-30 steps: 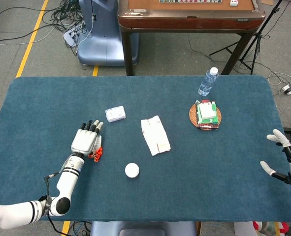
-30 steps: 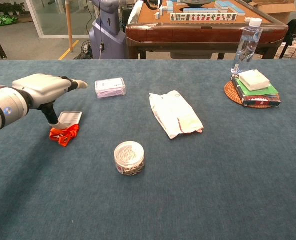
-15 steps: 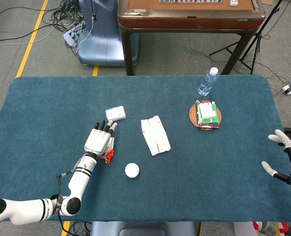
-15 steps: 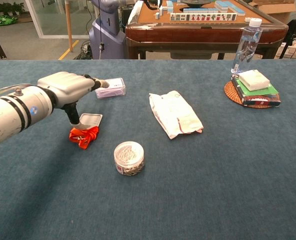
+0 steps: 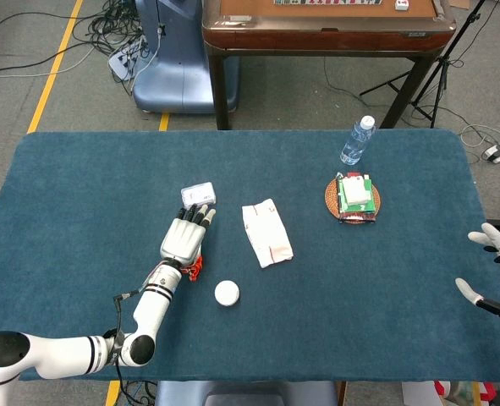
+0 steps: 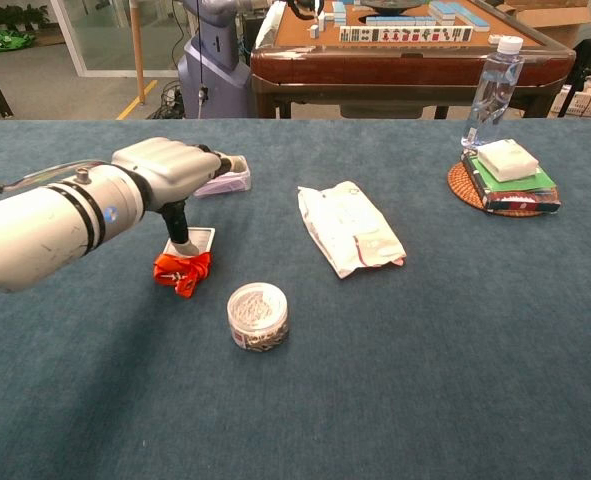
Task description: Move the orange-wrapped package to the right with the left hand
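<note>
The orange-wrapped package point(image 6: 184, 270), a small white card with an orange wrap at its near end, lies flat on the blue table point(image 5: 80, 186). In the head view only its orange tip point(image 5: 194, 269) shows from under my left hand point(image 5: 184, 239). That left hand point(image 6: 170, 170) hovers over the package with its fingers stretched forward, and its thumb presses down on the card. My right hand point(image 5: 493, 271) stays at the table's far right edge, fingers spread and holding nothing.
A clear small box point(image 6: 220, 176) lies just beyond the left hand. A round tin point(image 6: 257, 315) stands to the right of the package and nearer me. A white bag point(image 6: 350, 228) lies mid-table. A bottle point(image 6: 490, 92) and a stack on a coaster point(image 6: 508, 172) are far right.
My left hand has slid to the right across the table, and the orange-wrapped package moved with it under the thumb. The right hand has barely shifted.
</note>
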Controlling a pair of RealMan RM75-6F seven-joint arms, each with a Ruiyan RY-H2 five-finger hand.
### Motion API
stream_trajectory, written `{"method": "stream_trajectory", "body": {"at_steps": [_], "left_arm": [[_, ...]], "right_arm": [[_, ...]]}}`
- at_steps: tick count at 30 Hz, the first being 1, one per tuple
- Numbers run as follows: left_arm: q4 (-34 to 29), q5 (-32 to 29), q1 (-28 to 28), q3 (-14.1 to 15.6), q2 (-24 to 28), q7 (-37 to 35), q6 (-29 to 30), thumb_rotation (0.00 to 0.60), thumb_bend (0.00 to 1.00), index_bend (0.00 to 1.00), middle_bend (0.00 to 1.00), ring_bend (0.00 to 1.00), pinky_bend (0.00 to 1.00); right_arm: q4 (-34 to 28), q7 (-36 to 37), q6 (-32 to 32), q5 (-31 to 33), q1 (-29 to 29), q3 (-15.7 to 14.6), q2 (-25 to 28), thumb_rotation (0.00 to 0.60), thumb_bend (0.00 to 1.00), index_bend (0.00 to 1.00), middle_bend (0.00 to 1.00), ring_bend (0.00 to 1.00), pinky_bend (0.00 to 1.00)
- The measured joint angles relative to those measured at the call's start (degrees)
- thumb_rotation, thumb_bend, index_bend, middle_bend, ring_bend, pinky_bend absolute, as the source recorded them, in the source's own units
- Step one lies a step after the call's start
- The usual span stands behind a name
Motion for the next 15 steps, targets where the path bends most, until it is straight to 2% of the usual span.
{"method": "stream_trajectory", "body": {"at_steps": [15], "left_arm": [[-11.4, -0.7, 2.9, 2.0, 8.2, 1.5, 7.0, 0.6, 0.0, 0.0, 0.0, 0.0, 0.11]], "right_arm": [[0.2, 0.9, -0.2, -0.1, 0.0, 0.0, 0.1, 0.6, 0.16, 0.1, 0.3, 0.34, 0.49]]}}
